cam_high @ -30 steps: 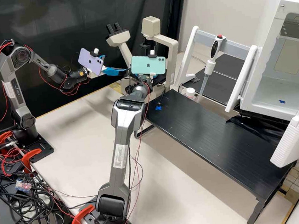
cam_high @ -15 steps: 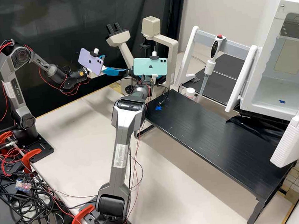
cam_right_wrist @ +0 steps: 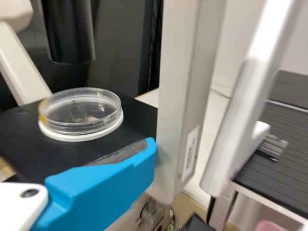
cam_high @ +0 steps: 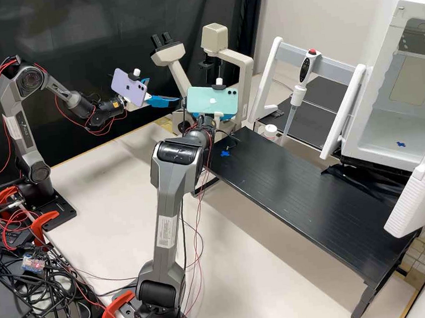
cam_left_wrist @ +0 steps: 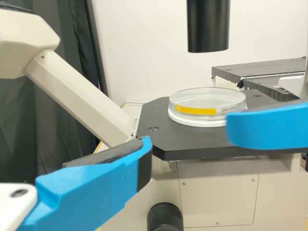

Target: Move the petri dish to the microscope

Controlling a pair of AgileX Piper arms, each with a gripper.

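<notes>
In the high view, my left gripper (cam_high: pixel 164 100), below the purple phone, is at the microscope's left side, and my right gripper (cam_high: pixel 215 116), under the green phone, is in front of its stage. The clear petri dish with a yellow label, on a white ring, rests flat on the black stage, seen in the left wrist view as the dish (cam_left_wrist: pixel 207 100) and in the right wrist view as the dish (cam_right_wrist: pixel 81 110). The left gripper (cam_left_wrist: pixel 187 135) is open, short of the dish. Apart from the dish, the right gripper (cam_right_wrist: pixel 153 147) is open with nothing held. In the high view the green phone hides the dish.
The microscope (cam_high: pixel 168 55) has its black condenser (cam_left_wrist: pixel 208 24) above the dish and its beige pillar (cam_right_wrist: pixel 180 96) beside the right gripper. A pipette (cam_high: pixel 298 89) hangs on a white stand. A long black shelf (cam_high: pixel 296 180) leads toward the open white incubator (cam_high: pixel 386 125).
The right arm has drawn back and down a little from the microscope, its elbow shifting left, and blue fingers now show below the green phone. The left arm has kept still.
</notes>
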